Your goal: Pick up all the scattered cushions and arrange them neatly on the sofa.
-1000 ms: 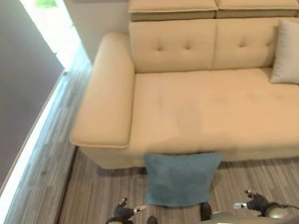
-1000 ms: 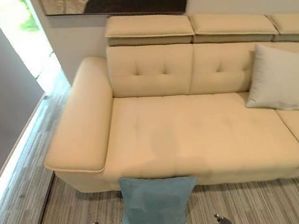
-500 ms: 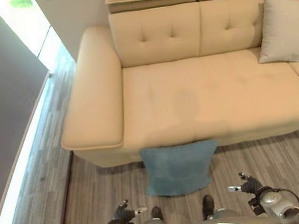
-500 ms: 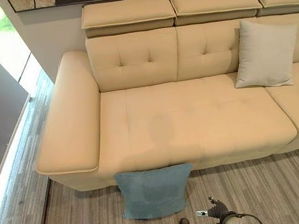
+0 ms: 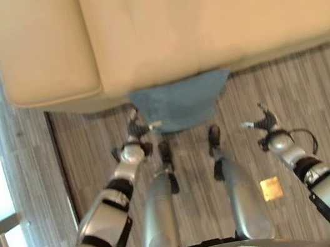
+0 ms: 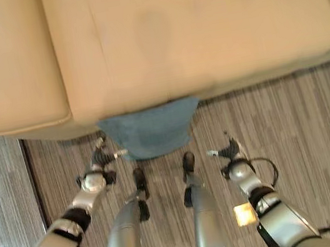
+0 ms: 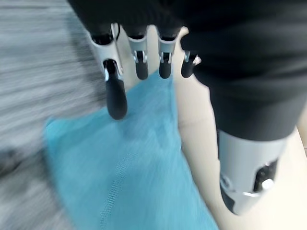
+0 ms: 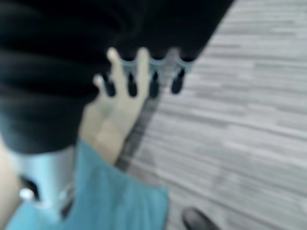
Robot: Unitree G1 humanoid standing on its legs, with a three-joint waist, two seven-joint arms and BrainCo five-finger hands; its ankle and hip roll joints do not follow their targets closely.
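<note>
against the front edge of the sofa (image 6: 158, 42), near its left armrest, a blue cushion (image 6: 150, 129) is leaning on the striped floor (image 6: 296, 114) while the left hand (image 6: 99, 156) and right hand (image 6: 229, 149) are hovering beside it with relaxed, empty fingers.

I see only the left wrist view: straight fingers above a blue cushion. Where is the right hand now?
Observer: The right hand is over the floor, to the right of the cushion and apart from it.
Operator: Is that hand open?
Observer: Yes. In its own wrist view its fingers are straight and hold nothing.
Operator: Where does my left hand stand on the cushion?
Observer: In the head views the left hand is at the cushion's left edge, just below the front of the sofa.
</note>
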